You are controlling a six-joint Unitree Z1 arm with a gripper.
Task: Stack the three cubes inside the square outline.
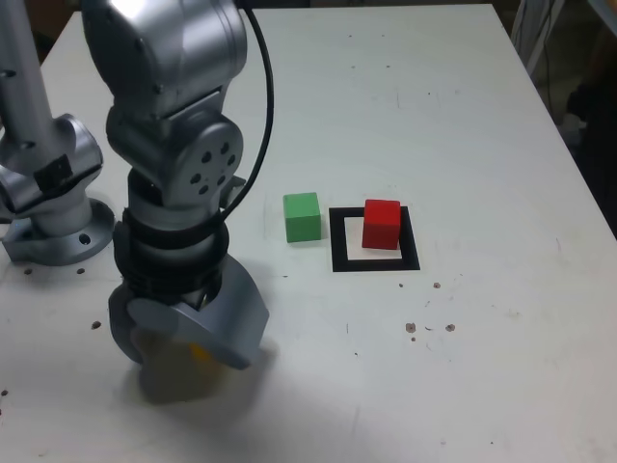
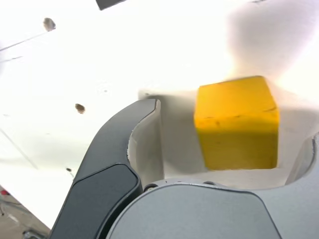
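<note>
Three cubes are on the white table (image 1: 463, 106). You see the red cube (image 1: 382, 224) inside the square outline (image 1: 375, 260), and the green cube (image 1: 302, 216) just beside the outline. Near the front edge, your gripper (image 1: 193, 352) stands low with jaws apart around the yellow cube (image 2: 237, 122); whether they touch it, you cannot tell.

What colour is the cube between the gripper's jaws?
Yellow: the cube sits inside the open gripper, clearest in the wrist view.
</note>
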